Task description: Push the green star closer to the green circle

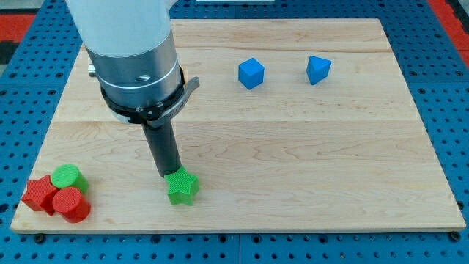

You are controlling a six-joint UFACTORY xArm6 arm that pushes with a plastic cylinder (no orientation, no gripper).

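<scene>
A pale wooden board (293, 147) lies on blue pegboard. Near left, the green circle (67, 176) huddles with the red star (38, 193) and red cylinder (72, 205). Right of them, the green star (182, 187) touches my tip (170, 174) at its far-left edge, poorly placed for a leftward shove. There is no hand to open or close, only the rod. Far right sit the blue cube (250, 73) and another blue block (318, 70).

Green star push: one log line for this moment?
tip touching green star from upper left | green circle far left, apart | not yet closer

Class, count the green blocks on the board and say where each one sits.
2. The green star lies at bottom centre, touching my tip. The green circle sits bottom left, against the red blocks. The arm might hide others.
</scene>
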